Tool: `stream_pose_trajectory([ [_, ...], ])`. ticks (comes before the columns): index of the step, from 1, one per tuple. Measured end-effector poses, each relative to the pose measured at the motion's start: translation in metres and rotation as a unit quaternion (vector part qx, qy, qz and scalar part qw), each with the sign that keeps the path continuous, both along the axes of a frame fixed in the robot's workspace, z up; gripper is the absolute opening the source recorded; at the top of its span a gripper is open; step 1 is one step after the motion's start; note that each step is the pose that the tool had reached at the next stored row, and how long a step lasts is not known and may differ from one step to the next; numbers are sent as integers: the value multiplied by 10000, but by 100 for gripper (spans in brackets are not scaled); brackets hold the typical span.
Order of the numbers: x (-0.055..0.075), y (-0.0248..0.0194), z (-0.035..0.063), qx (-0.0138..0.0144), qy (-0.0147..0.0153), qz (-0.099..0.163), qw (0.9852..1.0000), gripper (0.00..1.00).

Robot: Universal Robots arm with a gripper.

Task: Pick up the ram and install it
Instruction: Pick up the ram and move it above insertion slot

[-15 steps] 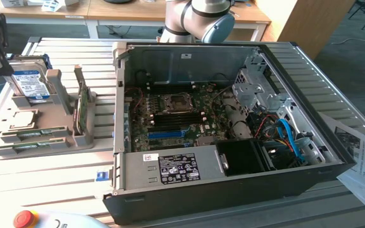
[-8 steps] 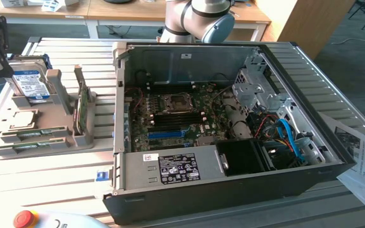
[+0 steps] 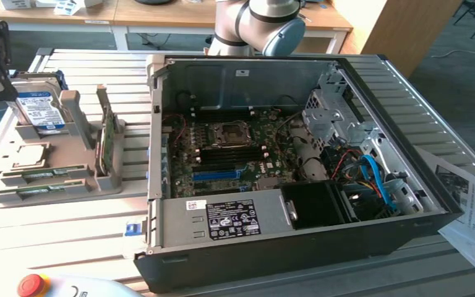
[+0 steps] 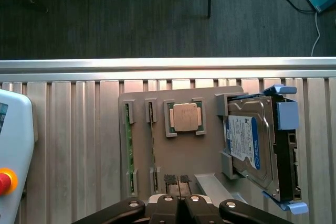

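Observation:
Two ram sticks, slim green boards, stand on edge in slots of the grey parts holder (image 4: 173, 156): one ram (image 4: 127, 148) at the holder's outer side, the other ram (image 4: 152, 145) beside it. In the exterior view the pair lies at the holder's near end, ram (image 3: 44, 175) and ram (image 3: 35, 190). My gripper (image 4: 177, 179) hangs above the holder with its fingers pressed together and nothing between them, apart from both sticks. From outside, the gripper (image 3: 7, 90) is over the holder's far left end. The open PC case (image 3: 303, 247) shows the motherboard's black memory slots (image 3: 225, 158).
On the holder also sit a CPU (image 4: 185, 117), a silver hard drive (image 4: 252, 145) with a blue-white label, and an upright green expansion card (image 3: 106, 133). A pendant with a red stop button (image 3: 31, 284) lies at the table's near edge. Papers (image 3: 469, 204) lie right of the case.

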State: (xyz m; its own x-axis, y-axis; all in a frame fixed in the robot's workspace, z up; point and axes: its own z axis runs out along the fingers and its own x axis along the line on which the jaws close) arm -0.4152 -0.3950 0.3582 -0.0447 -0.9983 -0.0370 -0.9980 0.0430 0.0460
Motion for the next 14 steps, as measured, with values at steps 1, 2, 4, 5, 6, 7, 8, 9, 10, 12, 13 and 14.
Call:
stream_pose_trajectory([
  [1,0,0,0,0,0,0,10000,10],
  [2,0,0,0,0,0,0,10000,10],
  [4,0,0,0,0,0,0,10000,11],
  [5,0,0,0,0,0,0,10000,11],
  [6,0,0,0,0,0,0,10000,17],
  [7,0,0,0,0,0,0,10000,17],
  [8,0,0,0,0,0,0,10000,17],
  [9,0,0,0,0,0,0,10000,17],
  [10,0,0,0,0,0,0,10000,17],
  [12,0,0,0,0,0,0,10000,18],
  [13,0,0,0,0,0,0,10000,24],
  [14,0,0,0,0,0,0,10000,24],
])
